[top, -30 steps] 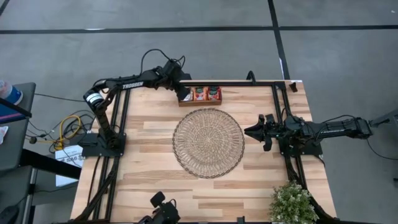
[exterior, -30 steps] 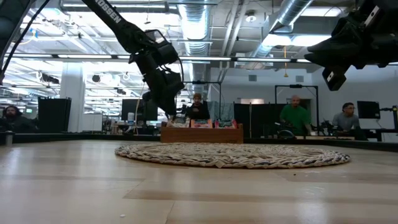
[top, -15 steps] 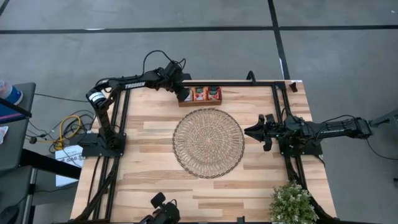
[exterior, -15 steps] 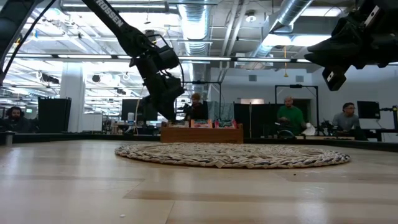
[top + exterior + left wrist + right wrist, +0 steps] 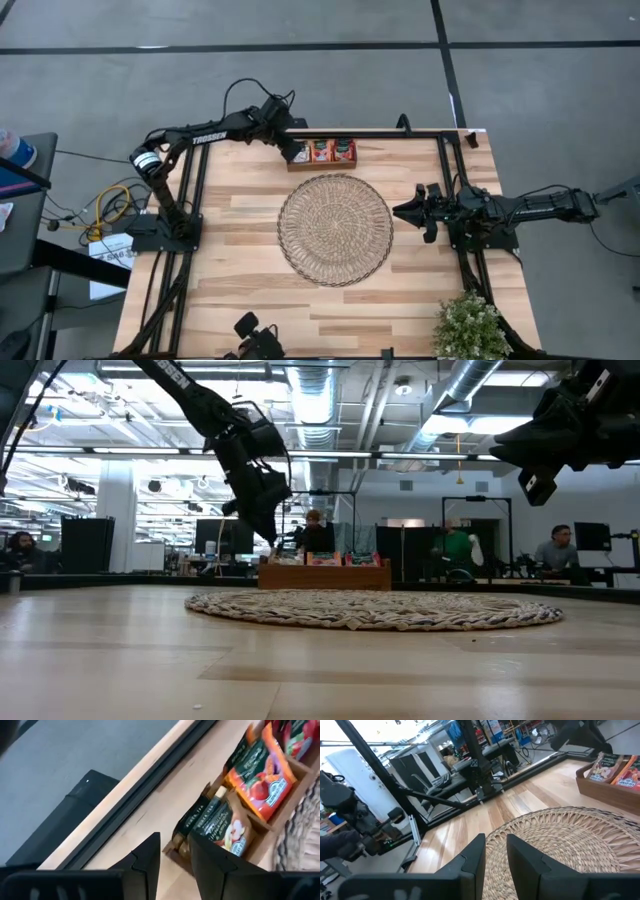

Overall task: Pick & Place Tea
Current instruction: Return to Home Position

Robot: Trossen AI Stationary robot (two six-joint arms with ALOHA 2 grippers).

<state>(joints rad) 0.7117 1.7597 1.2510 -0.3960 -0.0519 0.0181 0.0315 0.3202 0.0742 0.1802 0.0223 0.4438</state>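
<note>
The tea sachets stand upright in a brown wooden tray (image 5: 322,166) at the table's far edge. In the left wrist view they show as a dark green-brown one (image 5: 216,822), an orange one (image 5: 260,775) and a red one (image 5: 300,735). My left gripper (image 5: 175,857) hangs slanting down just above the tray's left end (image 5: 293,152), open by a narrow gap. The tray's corner, part of the dark sachet and bare table show between its fingers. My right gripper (image 5: 400,212) waits level at the right rim of the round woven mat (image 5: 335,230), its fingers (image 5: 495,855) slightly apart around nothing.
The woven mat (image 5: 375,610) fills the table's middle, just in front of the tray (image 5: 325,575). A black rail runs along the far edge behind the tray. A potted plant (image 5: 470,325) stands at the near right corner. People sit in the room beyond the far edge.
My left gripper has drifted a little up and toward the table's far left over the tray's left end. Its finger gap looks the same. The sachets and the tray have kept their places.
</note>
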